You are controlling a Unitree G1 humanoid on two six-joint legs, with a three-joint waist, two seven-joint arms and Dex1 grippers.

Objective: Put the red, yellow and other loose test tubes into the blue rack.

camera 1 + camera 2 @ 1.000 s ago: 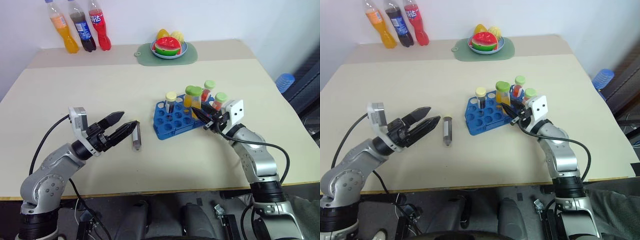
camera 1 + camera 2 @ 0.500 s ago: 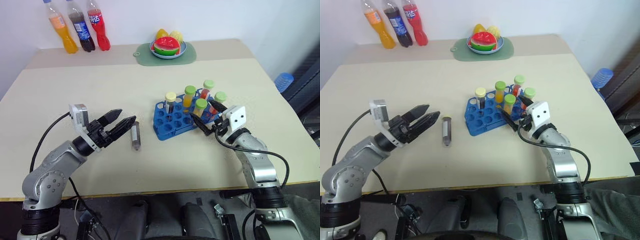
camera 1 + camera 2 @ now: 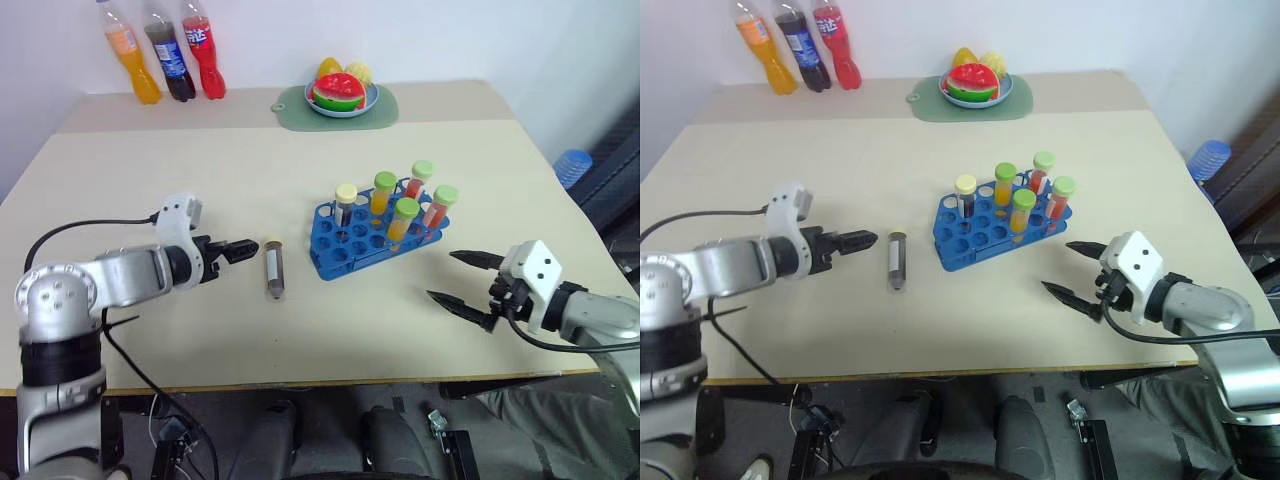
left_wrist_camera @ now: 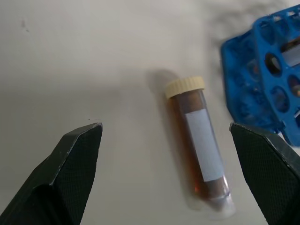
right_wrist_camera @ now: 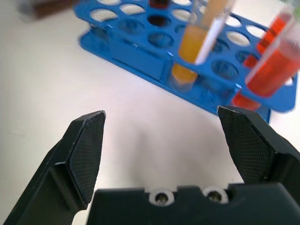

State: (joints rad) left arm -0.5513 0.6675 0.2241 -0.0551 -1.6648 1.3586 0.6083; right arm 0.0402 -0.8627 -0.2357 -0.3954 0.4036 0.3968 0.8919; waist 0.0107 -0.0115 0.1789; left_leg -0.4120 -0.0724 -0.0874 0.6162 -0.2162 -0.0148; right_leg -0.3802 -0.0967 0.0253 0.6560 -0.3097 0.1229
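Beside blue rack (image 3: 345,245), loose brown tube (image 3: 272,268) (lying flat), left tool (image 3: 238,250) agape

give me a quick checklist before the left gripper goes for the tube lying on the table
1. Left gripper open: ok, fingers spread wide on either side of the tube.
2. Loose brown tube reachable: ok, it lies flat on the table just ahead of the left fingertips, cream cap toward the far side.
3. Tube free of contact: ok, nothing touches it, and it lies apart from the blue rack.
4. Free holes in the rack: ok, several empty holes along the near rows.
5. Right gripper out of the way: ok, open and empty, off to the right of the rack.
6. Tube's cap tight: cannot tell.
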